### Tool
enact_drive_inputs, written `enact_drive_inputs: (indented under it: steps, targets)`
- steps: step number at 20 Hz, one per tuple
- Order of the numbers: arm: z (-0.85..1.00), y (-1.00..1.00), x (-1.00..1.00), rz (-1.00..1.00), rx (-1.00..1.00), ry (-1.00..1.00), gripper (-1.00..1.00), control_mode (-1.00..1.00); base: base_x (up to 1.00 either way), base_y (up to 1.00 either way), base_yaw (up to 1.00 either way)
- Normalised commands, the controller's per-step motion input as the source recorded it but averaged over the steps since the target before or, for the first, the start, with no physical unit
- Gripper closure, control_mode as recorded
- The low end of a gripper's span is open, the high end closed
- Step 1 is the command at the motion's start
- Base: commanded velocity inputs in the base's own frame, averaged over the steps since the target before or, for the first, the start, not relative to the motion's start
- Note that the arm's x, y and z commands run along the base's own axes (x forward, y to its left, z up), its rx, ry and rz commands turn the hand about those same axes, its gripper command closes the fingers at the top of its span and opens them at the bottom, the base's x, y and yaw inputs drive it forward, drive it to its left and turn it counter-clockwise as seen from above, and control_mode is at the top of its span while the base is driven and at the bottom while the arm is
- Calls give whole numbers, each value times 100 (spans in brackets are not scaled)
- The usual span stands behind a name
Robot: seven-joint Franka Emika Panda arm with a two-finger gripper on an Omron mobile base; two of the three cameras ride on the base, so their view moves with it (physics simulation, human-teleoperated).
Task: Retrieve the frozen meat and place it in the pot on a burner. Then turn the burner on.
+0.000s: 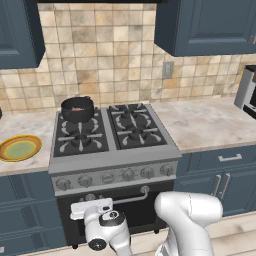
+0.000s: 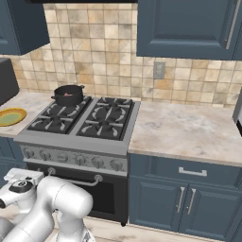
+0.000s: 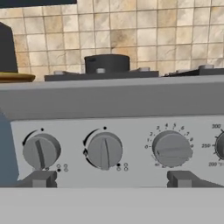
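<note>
Stove front (image 3: 131,105) with knobs (image 3: 103,150) ahead, jaws spread wide, empty, touching nothing

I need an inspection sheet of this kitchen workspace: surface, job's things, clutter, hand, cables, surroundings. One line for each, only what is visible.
Surface: stove set between marble counters.
Job's things: black pot stands on the rear left burner with the frozen meat inside; no flame seen; knobs face the hand.
Clutter: green plate on the left counter.
Hand: hand open, low before the stove's knob panel, holding nothing.
Cables: nothing seen.
Surroundings: tiled backsplash with an outlet, blue cabinets.
</note>
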Motion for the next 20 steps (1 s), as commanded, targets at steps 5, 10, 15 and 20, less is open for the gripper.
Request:
enact_drive_inputs:
  steps: [5,10,15,20]
  targets:
    - [-4,12,2,0,0,0,-100,-100,0,0,0]
    - [0,0,14,0,0,0,-100,-100,0,0,0]
    - [-11,0,15,0,0,0,-100,-100,0,0,0]
    - [-16,0,9,0,0,0,-100,-100,0,0,0]
